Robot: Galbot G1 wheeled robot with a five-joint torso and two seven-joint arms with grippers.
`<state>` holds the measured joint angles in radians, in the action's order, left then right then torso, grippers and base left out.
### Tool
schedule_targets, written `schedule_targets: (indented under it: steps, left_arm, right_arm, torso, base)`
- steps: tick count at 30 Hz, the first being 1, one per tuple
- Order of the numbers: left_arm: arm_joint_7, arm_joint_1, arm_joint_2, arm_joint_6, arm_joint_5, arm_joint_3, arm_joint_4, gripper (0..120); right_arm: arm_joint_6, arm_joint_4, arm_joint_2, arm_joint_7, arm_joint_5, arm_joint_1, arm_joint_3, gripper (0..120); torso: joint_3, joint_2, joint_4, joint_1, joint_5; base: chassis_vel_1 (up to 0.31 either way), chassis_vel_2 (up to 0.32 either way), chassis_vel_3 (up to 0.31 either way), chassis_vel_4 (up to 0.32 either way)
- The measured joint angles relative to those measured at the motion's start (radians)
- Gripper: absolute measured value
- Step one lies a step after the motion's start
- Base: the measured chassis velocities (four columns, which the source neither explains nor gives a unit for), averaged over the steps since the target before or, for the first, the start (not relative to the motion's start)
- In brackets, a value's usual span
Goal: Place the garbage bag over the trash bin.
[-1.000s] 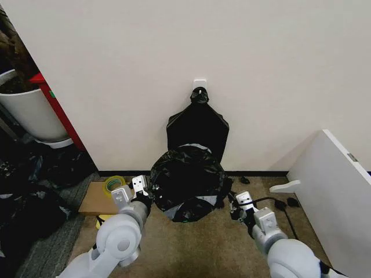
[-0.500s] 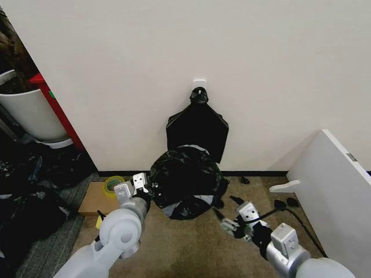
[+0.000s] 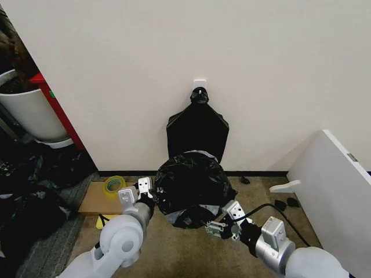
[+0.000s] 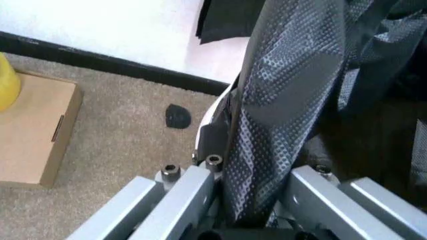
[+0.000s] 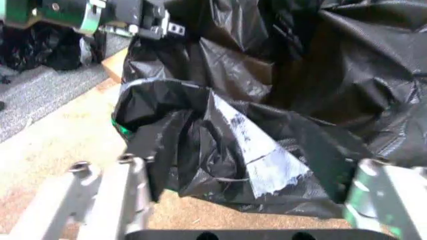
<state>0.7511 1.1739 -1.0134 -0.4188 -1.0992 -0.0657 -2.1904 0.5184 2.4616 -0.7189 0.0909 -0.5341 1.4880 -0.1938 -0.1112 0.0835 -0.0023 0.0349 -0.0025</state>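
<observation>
Head view: the garbage bag (image 3: 194,182) drapes over the trash bin on the floor against the wall, between left end effector (image 3: 144,194) and right end effector (image 3: 222,222). Left wrist view: left end effector (image 4: 250,200) clamped on bag film (image 4: 280,110). Right wrist view: right end effector (image 5: 243,200) spread apart around crumpled bag (image 5: 227,145).

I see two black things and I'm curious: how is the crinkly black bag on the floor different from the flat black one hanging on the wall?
The crinkly, glossy black plastic garbage bag is puffed up and wrinkled; the flat black bundle is smooth. The garbage bag sits low on the carpet, with the left gripper clamped on its edge; the bundle hangs higher from a white wall hook, untouched. Both are black.
</observation>
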Motion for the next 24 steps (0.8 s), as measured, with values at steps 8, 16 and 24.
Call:
schedule_targets:
  steps: [8,16,24]
  left_arm:
    - [0.002,0.005,0.004,-0.001,-0.001,-0.005,-0.01,0]
    - [0.009,0.008,0.0,0.0,-0.005,-0.01,-0.007,0]
    - [0.051,-0.024,-0.009,0.0,-0.078,-0.028,0.012,0]
  right_arm:
    - [0.008,-0.013,0.002,0.001,0.018,0.003,0.007,30]
    - [0.002,-0.01,0.005,0.005,0.039,0.007,0.014,0]
    - [-0.077,-0.004,0.035,-0.045,0.179,0.072,0.012,0]
  torso:
    - [0.0,0.0,0.0,0.0,0.0001]
    - [0.0,0.0,0.0,0.0,0.0]
    - [0.0,0.0,0.0001,0.0,-0.0001]
  base:
    - [0.0,0.0,0.0,0.0]
    - [0.0,0.0,0.0,0.0]
    - [0.0,0.0,0.0,0.0]
